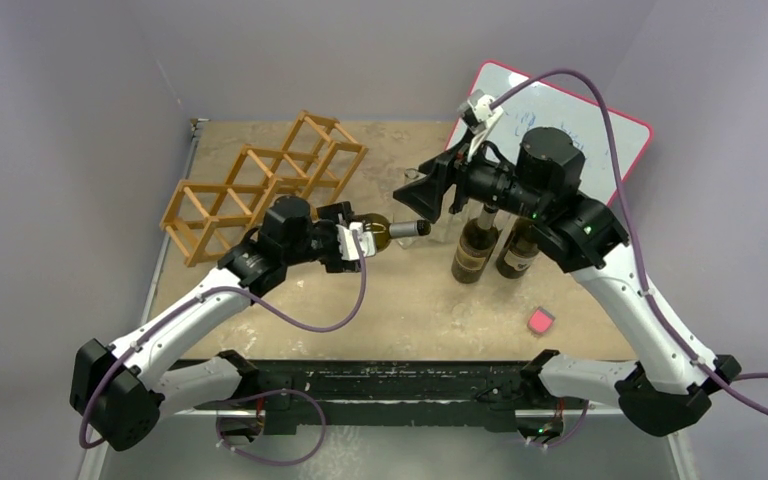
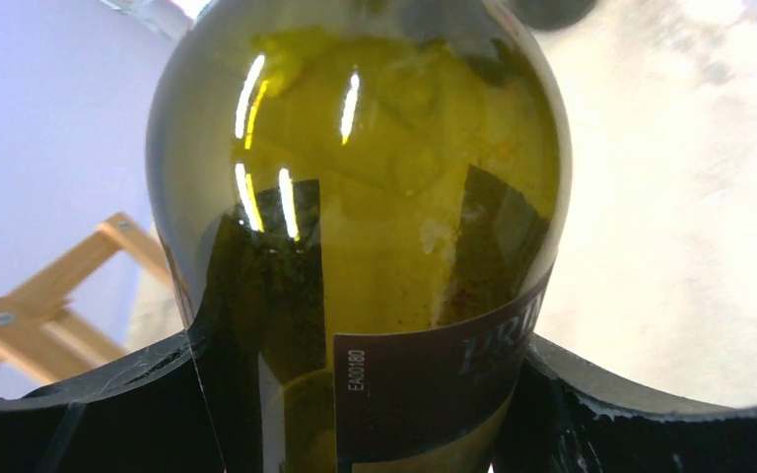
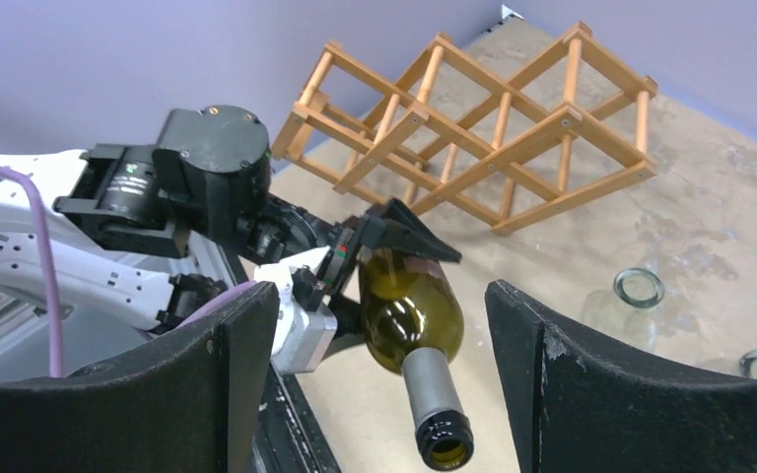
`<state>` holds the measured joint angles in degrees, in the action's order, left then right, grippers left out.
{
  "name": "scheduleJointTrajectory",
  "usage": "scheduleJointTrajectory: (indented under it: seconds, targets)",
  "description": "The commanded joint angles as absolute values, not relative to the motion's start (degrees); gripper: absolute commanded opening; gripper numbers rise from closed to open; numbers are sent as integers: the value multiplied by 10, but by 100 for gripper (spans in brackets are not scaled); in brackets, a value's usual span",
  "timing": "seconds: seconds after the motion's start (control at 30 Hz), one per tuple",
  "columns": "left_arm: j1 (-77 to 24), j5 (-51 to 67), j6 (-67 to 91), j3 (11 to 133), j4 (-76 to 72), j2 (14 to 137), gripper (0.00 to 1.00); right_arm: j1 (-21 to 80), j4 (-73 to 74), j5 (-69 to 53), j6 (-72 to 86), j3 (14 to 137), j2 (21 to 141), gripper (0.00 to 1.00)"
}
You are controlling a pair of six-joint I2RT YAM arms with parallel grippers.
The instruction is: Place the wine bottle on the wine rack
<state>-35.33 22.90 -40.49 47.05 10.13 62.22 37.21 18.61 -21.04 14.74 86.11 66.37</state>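
My left gripper [image 1: 360, 238] is shut on an olive-green wine bottle [image 1: 392, 230] and holds it level above the table, neck pointing right. The bottle [image 2: 355, 227] fills the left wrist view, with both black fingers pressed against its labelled body. In the right wrist view the bottle [image 3: 409, 315] shows with its grey-foiled neck and open mouth lying between my right gripper's [image 3: 382, 384] open, empty fingers. The right gripper [image 1: 422, 198] hovers well above the bottle's mouth. The wooden wine rack [image 1: 260, 185] lies at the back left, also in the right wrist view [image 3: 493, 128].
Two more dark wine bottles [image 1: 477, 248] [image 1: 518, 250] stand upright under the right arm. A whiteboard with a red rim [image 1: 600, 125] leans at the back right. A small pink block [image 1: 539, 321] lies near the front right. Clear glass pieces [image 3: 639, 288] sit on the table.
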Motion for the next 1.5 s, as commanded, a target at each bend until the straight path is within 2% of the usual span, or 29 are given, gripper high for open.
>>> scheduleJointTrajectory:
  seconds: [0.0,0.13,0.37,0.5,0.87,1.07,1.47]
  targets:
    - [-352,170,-563,541,67,605,0,372,284,-184,82,901,694,80]
    - [-352,161,-608,550,49,603,0,372,358,-154,46,903,728,79]
    - [-351,164,-671,560,37,616,0,372,383,-182,33,878,747,79]
    - [-353,166,-694,554,27,617,0,374,402,-205,22,866,764,74]
    - [-358,175,-733,553,9,628,0,376,403,-231,6,856,770,69]
    - [-375,155,-761,551,17,633,0,379,395,-241,5,859,799,62]
    - [-381,148,-759,558,13,640,0,390,382,-266,6,830,808,58]
